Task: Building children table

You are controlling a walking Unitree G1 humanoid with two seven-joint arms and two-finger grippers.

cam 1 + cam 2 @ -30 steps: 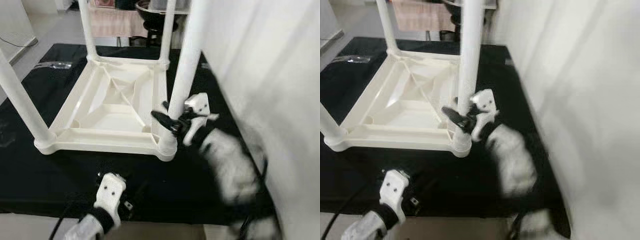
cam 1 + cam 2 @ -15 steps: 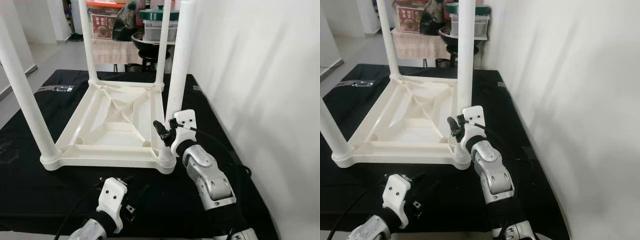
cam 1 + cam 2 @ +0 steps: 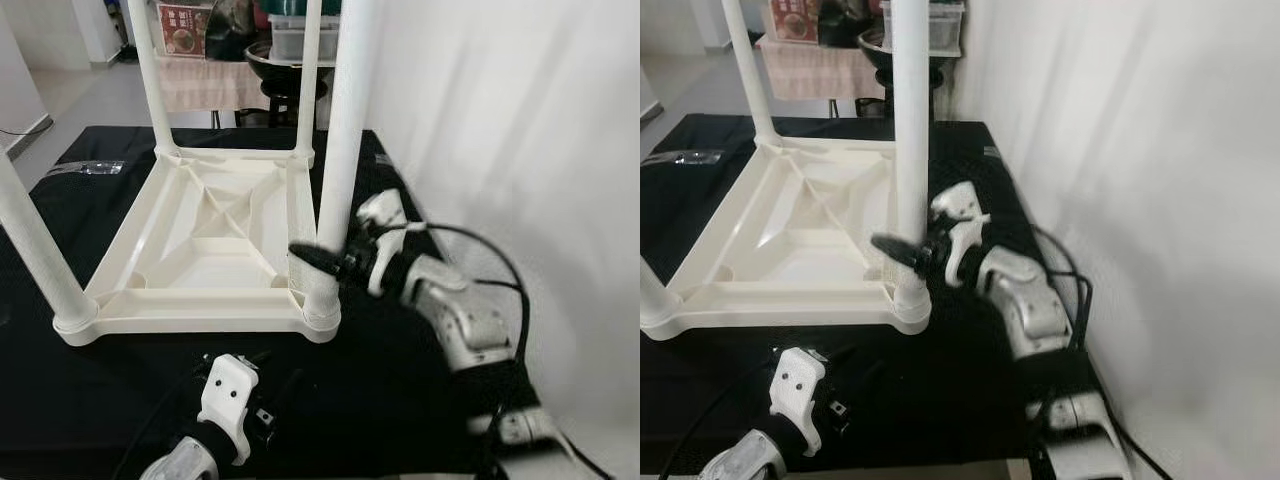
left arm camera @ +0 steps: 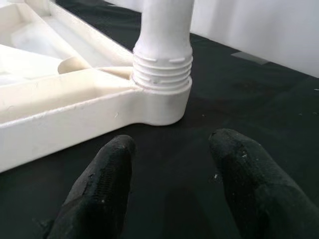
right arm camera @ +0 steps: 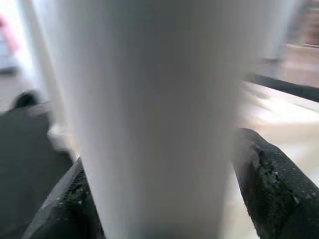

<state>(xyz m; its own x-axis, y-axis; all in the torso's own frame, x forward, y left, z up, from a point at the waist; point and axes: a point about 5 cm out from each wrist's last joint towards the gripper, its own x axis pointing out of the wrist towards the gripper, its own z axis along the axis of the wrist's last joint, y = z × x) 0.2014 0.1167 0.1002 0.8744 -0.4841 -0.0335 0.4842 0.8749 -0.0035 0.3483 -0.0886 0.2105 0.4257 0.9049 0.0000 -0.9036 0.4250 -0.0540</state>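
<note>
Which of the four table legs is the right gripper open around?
The near right leg, closest to the white wall. The right gripper is open around it just above its socket; the other three legs stand untouched.

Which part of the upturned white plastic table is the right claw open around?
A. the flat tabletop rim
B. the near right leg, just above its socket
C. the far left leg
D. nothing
B: the right claw has its black fingers on both sides of the near right leg.
</note>
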